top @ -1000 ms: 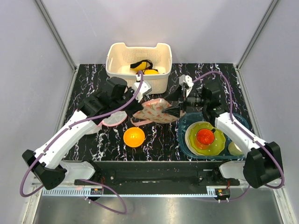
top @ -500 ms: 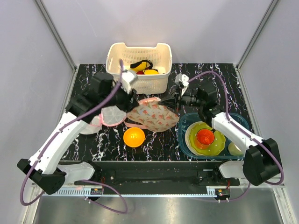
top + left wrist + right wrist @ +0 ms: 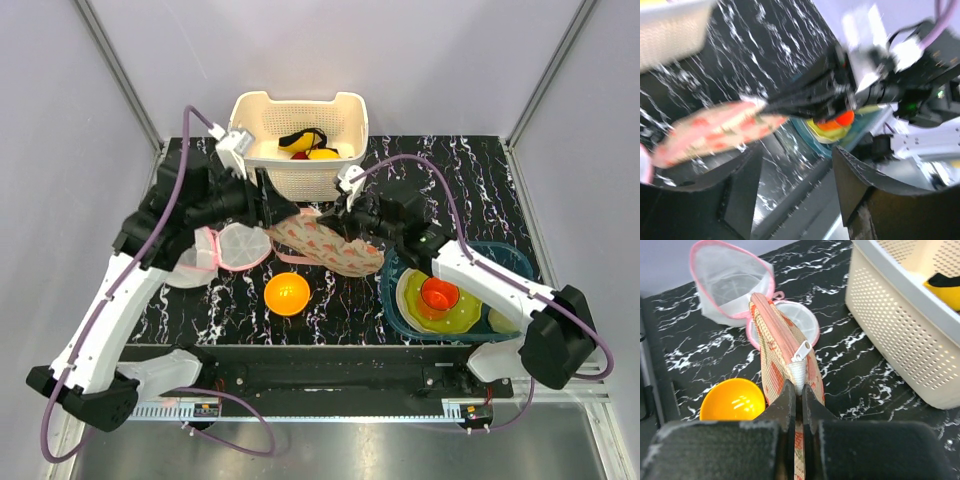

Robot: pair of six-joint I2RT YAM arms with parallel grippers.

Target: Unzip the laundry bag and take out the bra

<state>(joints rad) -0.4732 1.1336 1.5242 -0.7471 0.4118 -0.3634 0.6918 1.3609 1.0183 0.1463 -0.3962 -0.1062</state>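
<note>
laundry bag diag., far-L to near-R

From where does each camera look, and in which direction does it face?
Top external: above and behind, facing down on the table; both arms show.
Left wrist: faces the right gripper across the laundry bag; own open fingers show.
Right wrist: looks along the bag to the mesh pouch; own fingers pinch the bag.
All three share the laundry bag.

The left wrist view is blurred and smears the laundry bag; the right wrist view's edge cuts off the basket.
</note>
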